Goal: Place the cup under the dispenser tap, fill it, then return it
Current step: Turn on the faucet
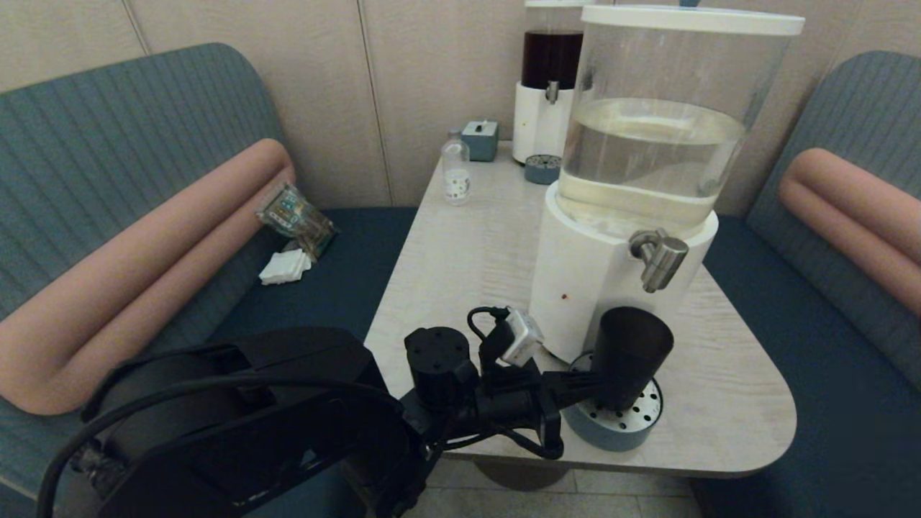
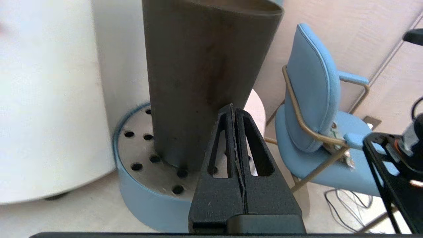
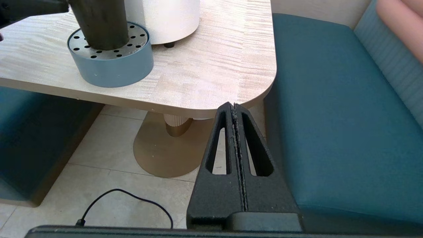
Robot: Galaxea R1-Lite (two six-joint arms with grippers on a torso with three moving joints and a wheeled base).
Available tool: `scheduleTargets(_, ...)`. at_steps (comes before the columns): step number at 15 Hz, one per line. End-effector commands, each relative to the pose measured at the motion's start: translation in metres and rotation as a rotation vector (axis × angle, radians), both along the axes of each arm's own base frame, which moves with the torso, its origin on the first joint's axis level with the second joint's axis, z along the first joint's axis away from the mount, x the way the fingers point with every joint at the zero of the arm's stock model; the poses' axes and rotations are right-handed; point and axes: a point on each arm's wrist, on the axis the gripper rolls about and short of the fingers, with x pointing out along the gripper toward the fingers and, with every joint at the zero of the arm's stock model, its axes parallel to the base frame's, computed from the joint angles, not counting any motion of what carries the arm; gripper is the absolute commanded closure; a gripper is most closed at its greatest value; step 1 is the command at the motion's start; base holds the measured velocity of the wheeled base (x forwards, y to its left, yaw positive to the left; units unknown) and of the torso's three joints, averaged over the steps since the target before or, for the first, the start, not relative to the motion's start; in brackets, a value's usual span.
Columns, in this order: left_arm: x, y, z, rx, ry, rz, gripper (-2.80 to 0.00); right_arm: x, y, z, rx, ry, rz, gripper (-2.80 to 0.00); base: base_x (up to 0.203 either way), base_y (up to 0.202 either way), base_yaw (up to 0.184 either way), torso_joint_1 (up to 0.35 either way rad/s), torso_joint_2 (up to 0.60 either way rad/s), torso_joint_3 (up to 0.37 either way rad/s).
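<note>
The black cup (image 1: 629, 356) stands on the blue perforated drip tray (image 1: 611, 432) of the large white-based dispenser (image 1: 647, 144), directly below the steel dispenser tap (image 1: 658, 257). My left gripper (image 1: 584, 383) is shut, empty, its tips against the cup's lower side from the left. In the left wrist view the closed fingertips (image 2: 232, 106) lie in front of the cup (image 2: 201, 66) on the tray (image 2: 142, 198). My right gripper (image 3: 234, 105) is shut and parked below the table's near right corner; from there the cup (image 3: 99, 23) and tray (image 3: 112, 69) show.
A small clear bottle (image 1: 455, 173), a grey-blue box (image 1: 480, 139), a dark-liquid dispenser (image 1: 550, 79) and its small tray (image 1: 542, 169) stand at the table's far end. Teal benches flank the table; a packet (image 1: 295, 216) and napkins (image 1: 284, 267) lie on the left one.
</note>
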Motion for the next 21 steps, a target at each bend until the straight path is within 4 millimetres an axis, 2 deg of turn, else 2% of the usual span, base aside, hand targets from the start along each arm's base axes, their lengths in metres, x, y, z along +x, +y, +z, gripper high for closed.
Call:
scheduleTargets(1,-0.01,0.004,0.012,-0.009,-0.008,-0.014,0.0,0.0,0.0,-0.001,-0.001,0.003,0.001,0.0,0.0,0.0,0.0,0.0,0.0,0.0)
scheduleTargets(4,-0.059,0.03,0.061,-0.037,-0.017,-0.035,0.0,0.0,0.0,-0.001,-0.001,0.003,0.001,0.0,0.0,0.0,0.0,0.0,0.0,0.0)
scheduleTargets(7,-0.104,0.074,0.116,-0.133,-0.054,0.04,0.0,0.0,0.0,-0.001,-0.001,0.003,0.001,0.0,0.0,0.0,0.0,0.0,0.0,0.0)
scheduleTargets(9,-0.123,0.113,0.158,-0.243,-0.117,0.182,0.0,0.0,0.0,-0.001,-0.001,0.003,0.001,0.0,0.0,0.0,0.0,0.0,0.0,0.0)
scheduleTargets(12,-0.145,0.181,0.203,-0.416,-0.205,0.514,0.0,0.0,0.0,-0.001,-0.001,0.003,0.001,0.0,0.0,0.0,0.0,0.0,0.0,0.0)
scheduleTargets(14,-0.154,0.231,0.214,-0.48,-0.265,0.783,0.0,0.0,0.0,-0.001,-0.001,0.003,0.001,0.0,0.0,0.0,0.0,0.0,0.0,0.0)
scheduleTargets(16,-0.192,0.264,0.223,-0.558,-0.374,0.943,0.0,0.0,0.0,-0.001,-0.001,0.003,0.001,0.0,0.0,0.0,0.0,0.0,0.0,0.0)
scheduleTargets(18,-0.234,0.278,0.223,-0.612,-0.451,1.008,0.0,0.0,0.0,-0.001,-0.001,0.003,0.001,0.0,0.0,0.0,0.0,0.0,0.0,0.0)
scheduleTargets(21,-0.285,0.286,0.212,-0.627,-0.486,1.055,0.0,0.0,0.0,-0.001,-0.001,0.003,0.001,0.0,0.0,0.0,0.0,0.0,0.0,0.0)
